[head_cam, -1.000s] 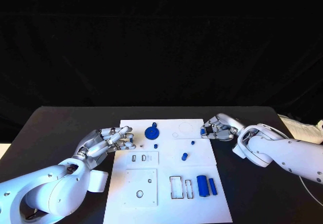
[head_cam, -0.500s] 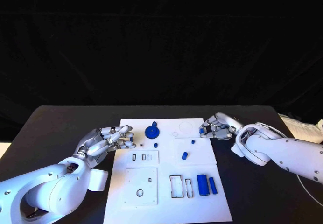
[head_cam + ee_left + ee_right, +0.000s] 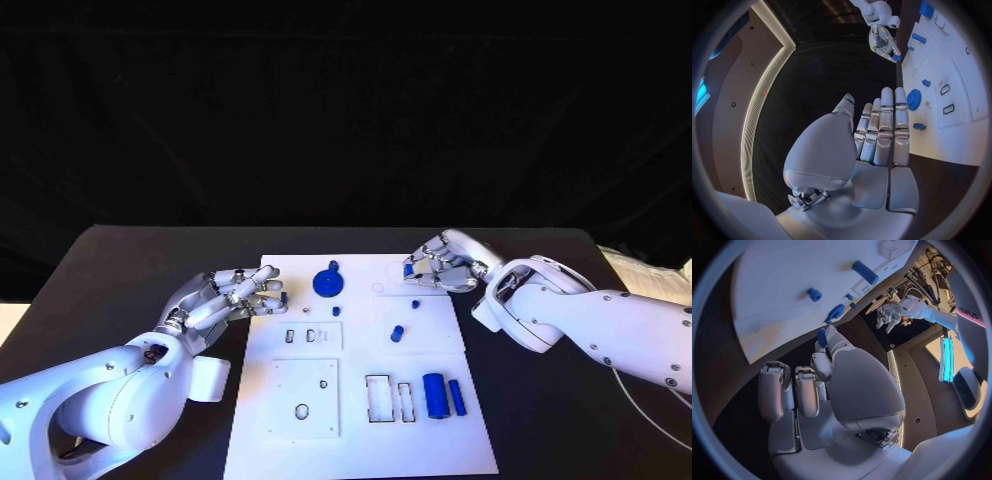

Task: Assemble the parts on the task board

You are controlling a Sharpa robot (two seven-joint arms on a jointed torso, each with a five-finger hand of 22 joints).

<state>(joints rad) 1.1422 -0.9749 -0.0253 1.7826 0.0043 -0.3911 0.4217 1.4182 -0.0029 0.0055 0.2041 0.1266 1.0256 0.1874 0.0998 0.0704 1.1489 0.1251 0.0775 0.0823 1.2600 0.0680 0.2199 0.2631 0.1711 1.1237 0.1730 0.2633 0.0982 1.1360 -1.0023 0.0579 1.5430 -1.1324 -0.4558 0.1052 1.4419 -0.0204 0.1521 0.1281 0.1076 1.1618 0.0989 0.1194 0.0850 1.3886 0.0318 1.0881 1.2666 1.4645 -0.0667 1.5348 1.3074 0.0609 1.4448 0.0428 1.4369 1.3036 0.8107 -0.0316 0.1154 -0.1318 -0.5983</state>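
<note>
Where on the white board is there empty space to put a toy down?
Judging by the head view, the task board is bare along its near edge, below the blue cylinder. Around the blue gear it is crowded, both hands close by.

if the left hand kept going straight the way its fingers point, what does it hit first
Probably the round blue part. The left hand lies at the task board's left edge, fingers stretched toward it, with a smaller blue part just beside that line. Height over the board is unclear, so it may pass above.
</note>
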